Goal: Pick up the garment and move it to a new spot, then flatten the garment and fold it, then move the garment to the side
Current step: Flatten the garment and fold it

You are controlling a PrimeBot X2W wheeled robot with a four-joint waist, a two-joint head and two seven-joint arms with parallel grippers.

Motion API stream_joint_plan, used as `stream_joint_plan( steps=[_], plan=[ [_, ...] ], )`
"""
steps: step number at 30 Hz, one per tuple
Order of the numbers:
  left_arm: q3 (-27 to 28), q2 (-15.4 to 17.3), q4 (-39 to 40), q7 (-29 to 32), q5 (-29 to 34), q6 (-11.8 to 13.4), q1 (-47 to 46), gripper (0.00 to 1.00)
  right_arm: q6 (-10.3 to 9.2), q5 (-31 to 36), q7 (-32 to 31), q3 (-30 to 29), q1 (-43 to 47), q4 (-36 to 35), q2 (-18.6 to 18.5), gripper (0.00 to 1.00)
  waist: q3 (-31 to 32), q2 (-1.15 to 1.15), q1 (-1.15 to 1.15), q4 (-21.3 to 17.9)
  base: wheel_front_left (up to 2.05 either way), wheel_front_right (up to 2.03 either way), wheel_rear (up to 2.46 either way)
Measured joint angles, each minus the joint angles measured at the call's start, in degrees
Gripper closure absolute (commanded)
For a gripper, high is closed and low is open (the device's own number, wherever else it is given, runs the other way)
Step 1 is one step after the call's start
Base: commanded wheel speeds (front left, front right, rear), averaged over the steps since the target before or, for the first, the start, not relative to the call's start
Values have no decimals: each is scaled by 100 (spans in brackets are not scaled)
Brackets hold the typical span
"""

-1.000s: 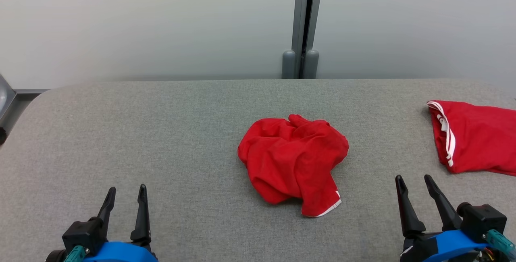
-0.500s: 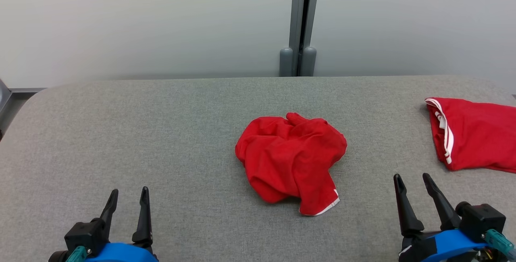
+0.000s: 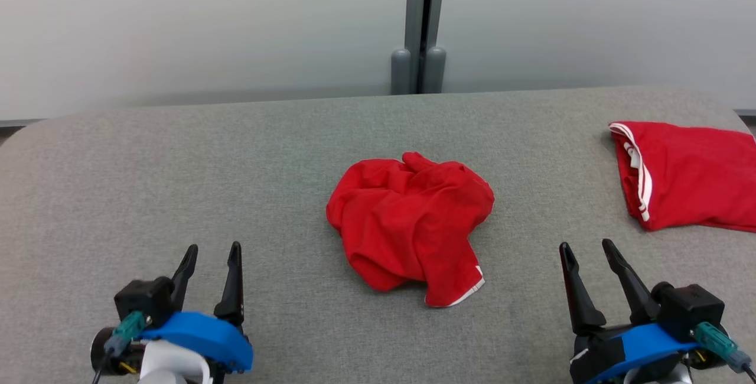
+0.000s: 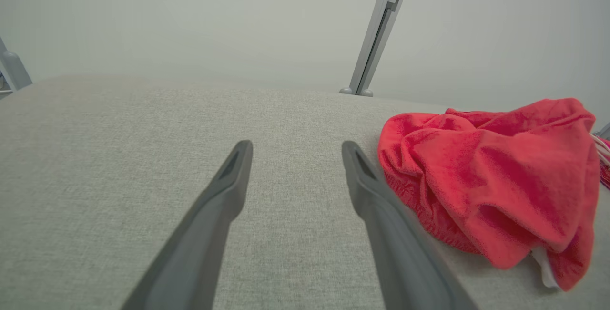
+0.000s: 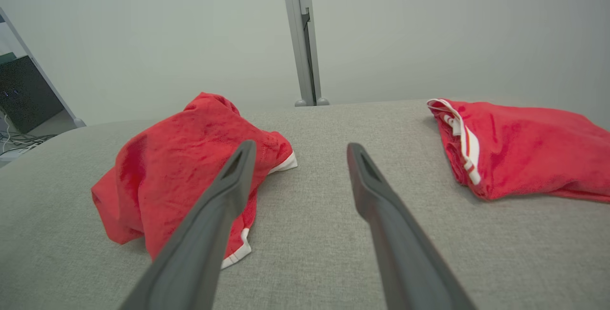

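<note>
A crumpled red garment [image 3: 410, 224] with white trim lies bunched in the middle of the grey table [image 3: 177, 159]. It also shows at the right of the left wrist view, garment [image 4: 486, 186], and left of centre in the right wrist view, garment [image 5: 186, 167]. My left gripper [image 3: 212, 252] stands open at the lower left, well apart from the cloth. At the lower right my right gripper [image 3: 586, 248] is open too, nothing between its fingers. Own fingers frame bare table in the wrist views: left gripper [image 4: 295, 148], right gripper [image 5: 300, 148].
A second red garment [image 3: 685, 174] with white stripes lies folded at the table's right edge, also seen as folded garment [image 5: 519, 145]. A grey post [image 3: 418, 23] stands against the pale wall behind the table. A dark screen [image 5: 24, 93] sits off the table's left.
The whole head view has shifted, so the camera moved: table and cloth sit higher and further left in frame and more of both grippers shows. The garments have not moved on the table.
</note>
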State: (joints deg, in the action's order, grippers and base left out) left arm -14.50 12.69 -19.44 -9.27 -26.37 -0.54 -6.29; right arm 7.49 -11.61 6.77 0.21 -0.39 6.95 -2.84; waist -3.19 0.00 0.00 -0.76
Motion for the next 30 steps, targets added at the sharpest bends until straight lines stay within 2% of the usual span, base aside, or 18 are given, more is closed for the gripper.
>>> stream_joint_plan(
  steps=[4, 8, 15, 22, 25, 26, 27, 28, 30],
  plan=[
    [-93, -101, -270, 670, -191, -56, -511, 0, 0, 34, -13, 126, -190, -48, 1, 0, -216, 0, 0, -193, 0, 0, 0],
    [-141, -356, -673, 1449, -468, -52, -1177, 0, 0, 46, -12, 233, -340, -75, 0, 0, -466, 0, 1, -380, 0, 0, 0],
    [-260, -569, -1405, 2301, -560, 132, -2258, 0, 0, 11, 36, 472, -608, -3, 3, 0, -850, 1, 1, -757, 0, 0, 0],
    [-325, -452, -2113, 2718, -466, 260, -2881, 0, 0, -4, 122, 550, -765, 57, 1, 0, -1114, 1, 1, -1095, 0, 0, 0],
    [-361, -448, -2450, 3107, -516, 304, -2945, 0, 0, -7, 152, 581, -766, 115, 1, 0, -1131, 1, 1, -1169, 0, 0, 0],
    [-383, -491, -2558, 3310, -577, 313, -2968, 18, 0, -14, 177, 584, -765, 138, 1, 0, -1120, 1, 0, -1196, 0, 0, 0],
    [-391, -499, -2590, 3339, -594, 311, -2992, 67, 0, -18, 188, 588, -765, 144, 1, 0, -1114, 0, -1, -1207, 0, 0, 0],
    [-390, -510, -2615, 3325, -605, 304, -2997, 100, 0, -33, 190, 590, -765, 159, 1, 0, -1106, 1, 0, -1214, 0, 0, 0],
    [-382, -552, -2639, 3116, -634, 293, -2996, 100, 0, -59, 197, 593, -765, 189, 0, 0, -1081, 1, 0, -1216, 0, 0, 0]
  ],
)
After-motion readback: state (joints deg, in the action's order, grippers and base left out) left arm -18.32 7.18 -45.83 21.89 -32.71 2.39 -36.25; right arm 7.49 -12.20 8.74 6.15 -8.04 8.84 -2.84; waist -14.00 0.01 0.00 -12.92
